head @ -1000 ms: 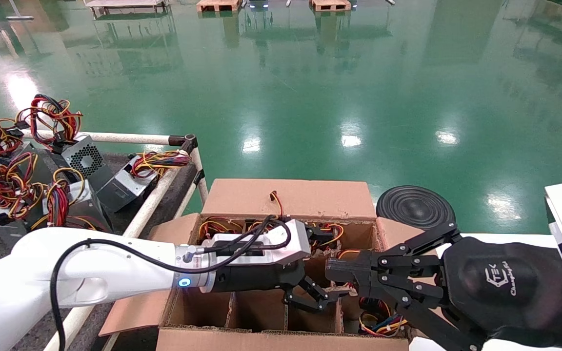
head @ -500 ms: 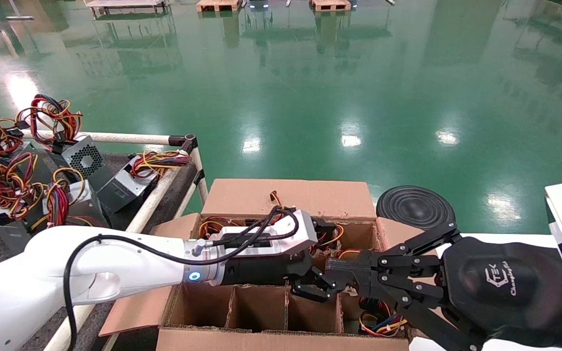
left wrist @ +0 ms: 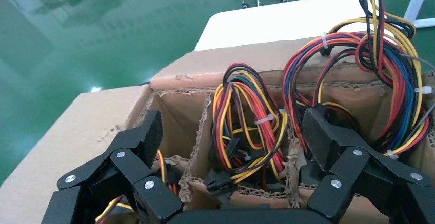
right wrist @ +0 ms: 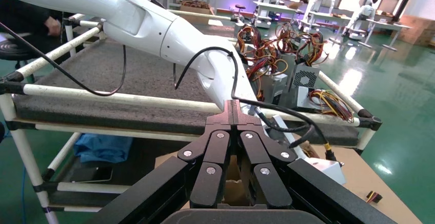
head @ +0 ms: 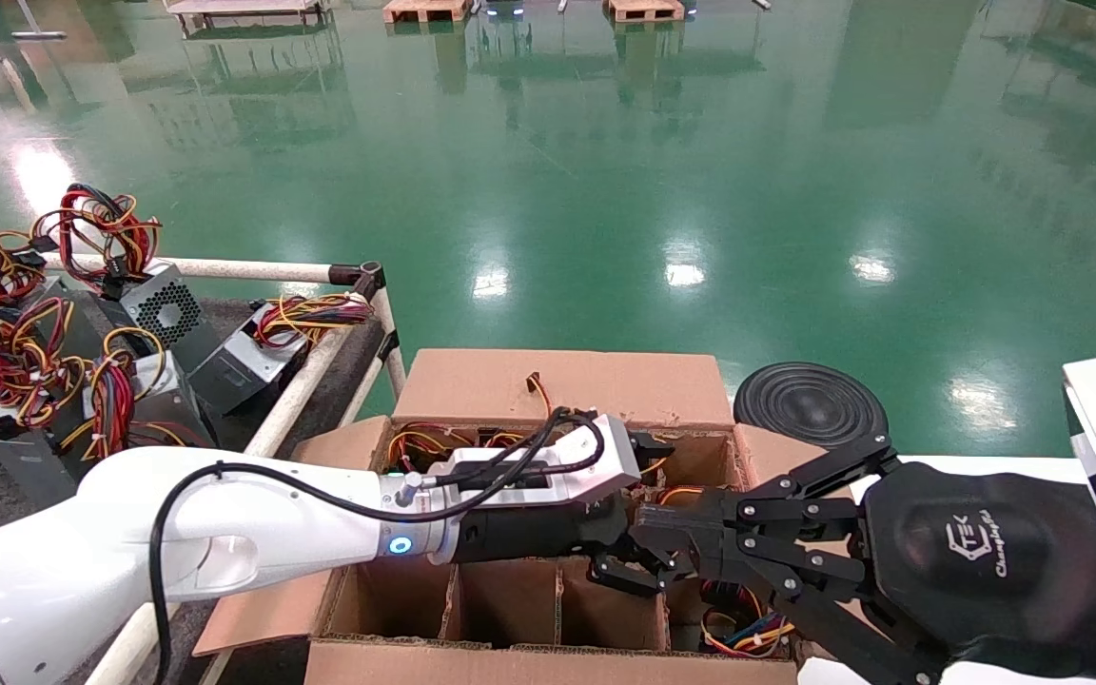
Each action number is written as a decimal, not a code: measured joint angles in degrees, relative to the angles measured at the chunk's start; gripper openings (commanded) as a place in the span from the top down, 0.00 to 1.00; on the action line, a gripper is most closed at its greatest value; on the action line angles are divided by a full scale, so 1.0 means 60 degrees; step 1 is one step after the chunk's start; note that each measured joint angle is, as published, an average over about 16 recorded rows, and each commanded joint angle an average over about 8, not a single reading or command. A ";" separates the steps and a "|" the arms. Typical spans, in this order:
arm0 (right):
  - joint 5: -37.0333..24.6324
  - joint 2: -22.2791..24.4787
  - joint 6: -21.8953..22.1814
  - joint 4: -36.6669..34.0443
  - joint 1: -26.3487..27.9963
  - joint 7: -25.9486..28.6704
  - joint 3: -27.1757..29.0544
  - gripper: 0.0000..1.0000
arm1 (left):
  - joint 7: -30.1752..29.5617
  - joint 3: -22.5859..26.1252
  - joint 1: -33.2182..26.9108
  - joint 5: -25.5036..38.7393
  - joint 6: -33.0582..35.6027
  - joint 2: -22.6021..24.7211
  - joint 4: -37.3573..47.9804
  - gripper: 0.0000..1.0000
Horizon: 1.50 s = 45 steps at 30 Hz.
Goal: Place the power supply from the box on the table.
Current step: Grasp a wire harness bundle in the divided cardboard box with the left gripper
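Observation:
The box stands open in front of me with its cardboard grid showing. My left gripper reaches across it, open, over the cells at the far right. In the left wrist view the left gripper straddles a cell holding a bundle of red, yellow and black wires. The power supply's grey body is hidden below those wires. My right gripper is shut on nothing and hovers over the box, tip close to the left fingers. The table lies left of the box behind its white rail.
Several power supplies with wire bundles lie on the table. More wires fill the near right cell; the front cells hold nothing. A black round disc sits behind the box on the green floor.
My left arm has slid to the right across the box, bringing its open gripper up to the right-hand cells. The right arm has not moved.

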 measured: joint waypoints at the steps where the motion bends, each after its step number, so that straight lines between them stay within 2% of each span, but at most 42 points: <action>1: 0.0000 0.0000 0.0000 0.0000 0.0000 0.0000 0.0000 1.00 | 0.0014 0.0031 -0.0003 -0.0035 -0.0005 0.0016 0.0017 0.00; 31: 0.0000 0.0000 0.0000 0.0000 0.0000 0.0000 0.0000 1.00 | 0.0690 0.0774 -0.0044 -0.0892 -0.0442 0.0790 0.1092 0.01; 32: 0.0000 0.0000 0.0000 0.0000 0.0000 0.0000 0.0000 1.00 | 0.0715 0.0788 -0.0044 -0.0921 -0.0450 0.0814 0.1125 0.09; 39: 0.0000 0.0000 0.0000 0.0000 0.0000 0.0000 0.0000 1.00 | 0.0900 0.0862 -0.0051 -0.1160 -0.0452 0.0965 0.1351 0.95; 40: 0.0000 0.0000 0.0000 0.0000 0.0000 0.0000 0.0000 1.00 | 0.0928 0.0868 -0.0053 -0.1200 -0.0441 0.0986 0.1386 1.00; 45: 0.0000 0.0000 0.0000 0.0000 0.0000 0.0000 0.0000 1.00 | 0.1065 0.0876 -0.0072 -0.1390 -0.0349 0.1075 0.1557 1.00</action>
